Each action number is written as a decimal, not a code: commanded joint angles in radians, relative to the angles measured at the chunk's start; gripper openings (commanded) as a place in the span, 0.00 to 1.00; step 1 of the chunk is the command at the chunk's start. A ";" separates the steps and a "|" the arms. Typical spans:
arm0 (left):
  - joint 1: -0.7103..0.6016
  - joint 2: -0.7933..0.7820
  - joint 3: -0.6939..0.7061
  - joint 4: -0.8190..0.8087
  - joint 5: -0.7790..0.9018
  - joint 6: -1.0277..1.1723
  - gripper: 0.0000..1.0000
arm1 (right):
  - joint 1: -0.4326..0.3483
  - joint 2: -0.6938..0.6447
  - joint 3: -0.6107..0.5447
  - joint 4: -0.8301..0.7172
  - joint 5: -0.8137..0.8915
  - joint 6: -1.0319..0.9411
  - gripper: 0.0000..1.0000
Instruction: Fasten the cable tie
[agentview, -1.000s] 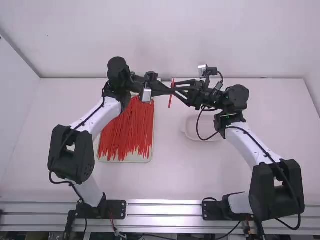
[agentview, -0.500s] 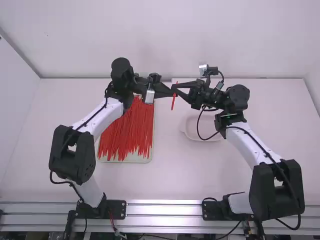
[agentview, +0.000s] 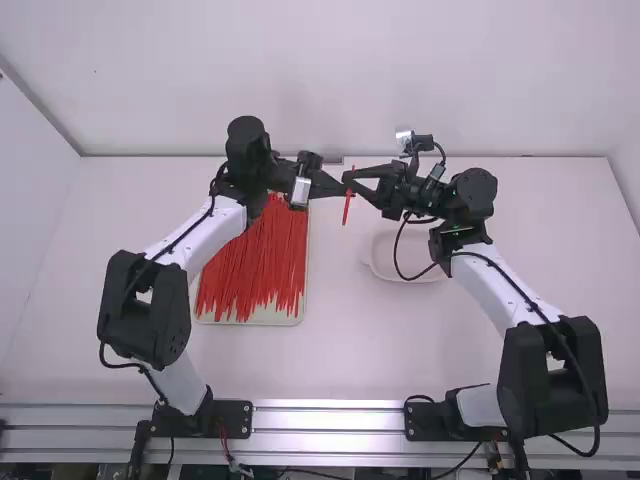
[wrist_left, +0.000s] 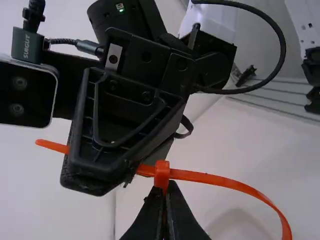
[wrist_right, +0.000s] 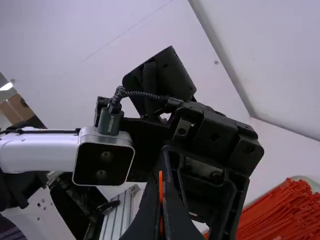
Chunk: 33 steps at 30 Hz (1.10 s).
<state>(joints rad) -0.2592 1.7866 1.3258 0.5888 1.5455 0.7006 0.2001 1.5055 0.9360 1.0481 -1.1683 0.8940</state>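
Note:
A red cable tie hangs in the air between both grippers, above the table's far middle. My left gripper is shut on the tie's square head; the strap curves away as a loop. My right gripper meets it from the right, shut on the tie's thin tail. The left wrist view has the right gripper's black fingers right against the head, with the tail end sticking out past them.
A pale tray holding a heap of red cable ties lies on the left of the table, under the left arm. A white shallow dish sits right of the middle, below the right arm.
Both grippers with the tie have barely moved. The tie hangs about as far below them as before.

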 joint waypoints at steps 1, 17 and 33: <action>-0.003 0.001 -0.062 -0.005 0.015 0.007 0.02 | -0.003 -0.008 0.028 0.022 0.013 0.007 0.00; -0.003 0.001 -0.361 0.161 0.018 0.004 0.02 | -0.032 -0.008 0.028 0.023 0.016 0.023 0.00; -0.003 0.001 -0.698 0.361 0.006 -0.015 0.02 | -0.039 -0.008 0.028 0.045 0.017 0.026 0.00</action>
<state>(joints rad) -0.2592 1.7676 0.7059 0.9623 1.5017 0.6899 0.1833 1.5230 0.9222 1.0561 -1.2873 0.9108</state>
